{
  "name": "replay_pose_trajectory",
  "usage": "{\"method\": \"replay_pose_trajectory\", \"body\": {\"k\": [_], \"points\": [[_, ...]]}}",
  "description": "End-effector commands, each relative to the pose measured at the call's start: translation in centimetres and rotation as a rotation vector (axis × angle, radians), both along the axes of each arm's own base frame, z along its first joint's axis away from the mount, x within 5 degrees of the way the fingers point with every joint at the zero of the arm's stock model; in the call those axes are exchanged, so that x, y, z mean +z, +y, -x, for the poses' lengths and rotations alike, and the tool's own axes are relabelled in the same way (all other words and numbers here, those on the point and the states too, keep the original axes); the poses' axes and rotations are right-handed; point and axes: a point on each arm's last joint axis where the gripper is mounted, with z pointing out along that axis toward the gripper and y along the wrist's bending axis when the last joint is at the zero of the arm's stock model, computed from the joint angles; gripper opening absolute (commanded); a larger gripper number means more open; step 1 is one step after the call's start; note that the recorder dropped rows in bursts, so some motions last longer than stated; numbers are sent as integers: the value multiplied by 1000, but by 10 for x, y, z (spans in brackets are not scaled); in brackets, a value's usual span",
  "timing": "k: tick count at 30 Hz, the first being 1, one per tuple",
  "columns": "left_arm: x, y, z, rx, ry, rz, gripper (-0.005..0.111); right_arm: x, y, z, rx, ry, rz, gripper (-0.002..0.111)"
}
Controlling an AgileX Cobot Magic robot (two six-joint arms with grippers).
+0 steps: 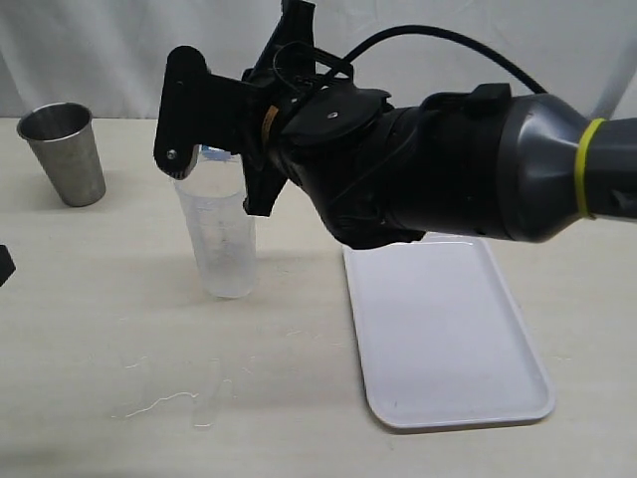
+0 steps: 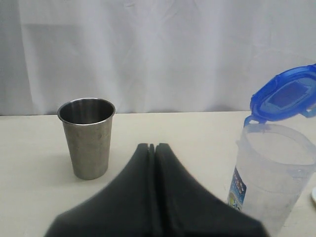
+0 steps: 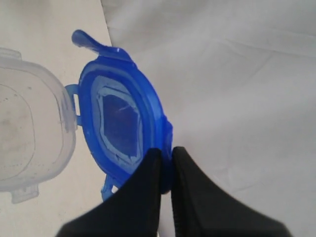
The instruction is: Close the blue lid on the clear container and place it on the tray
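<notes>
The clear container (image 1: 224, 239) stands upright on the table, left of the tray (image 1: 448, 329). Its mouth is open in the right wrist view (image 3: 24, 138). The blue lid (image 3: 118, 123) stands tilted up over the container's rim, joined to it at one side, as the left wrist view also shows (image 2: 286, 94). My right gripper (image 3: 167, 150) reaches across from the right and is shut on the lid's free edge. My left gripper (image 2: 152, 145) is shut on nothing, low over the table, apart from the container (image 2: 269, 182).
A metal cup (image 1: 65, 149) stands at the back left, also in the left wrist view (image 2: 88, 136). The white tray holds nothing. A white curtain hangs behind the table. The right arm's bulk hangs over the tray's far end.
</notes>
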Motion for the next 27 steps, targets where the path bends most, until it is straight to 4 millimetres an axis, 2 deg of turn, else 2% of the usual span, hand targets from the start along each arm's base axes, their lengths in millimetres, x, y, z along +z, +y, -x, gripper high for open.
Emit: {"method": "replay_pose_trajectory", "body": {"k": [1, 14, 22, 27], "points": [[0, 0, 1, -1, -6, 6, 0, 5, 0, 5, -12, -5, -11, 4], [0, 0, 1, -1, -6, 6, 0, 3, -7, 6, -89, -2, 69, 4], [0, 0, 1, 0, -8, 6, 0, 3, 8, 20, -31, -13, 85, 4], [0, 0, 1, -2, -3, 6, 0, 3, 7, 23, -68, -23, 102, 4]]}}
